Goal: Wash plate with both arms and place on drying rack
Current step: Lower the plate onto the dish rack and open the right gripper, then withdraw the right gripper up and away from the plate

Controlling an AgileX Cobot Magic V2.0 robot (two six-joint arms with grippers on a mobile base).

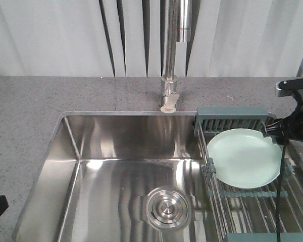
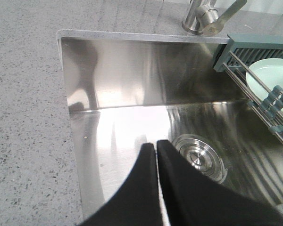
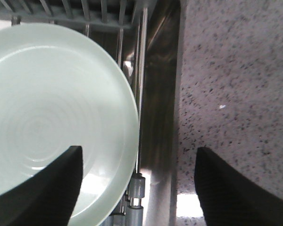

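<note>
Grey tabletop (image 1: 30,101) is bordering the drying rack (image 1: 232,117), where the released right gripper (image 3: 139,150) is hovering over the plate's (image 1: 245,157) edge; left gripper (image 2: 155,143) clenched.

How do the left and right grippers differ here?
The left gripper is shut tight; the right gripper is open wide. The left one hangs over the countertop left of the sink; the right one over the plate's edge on the drying rack. Both are black and hold nothing.

Left pincer (image 2: 156,143) matte black, tapered; right arm (image 1: 297,128) black, seemingly cabled.
</note>
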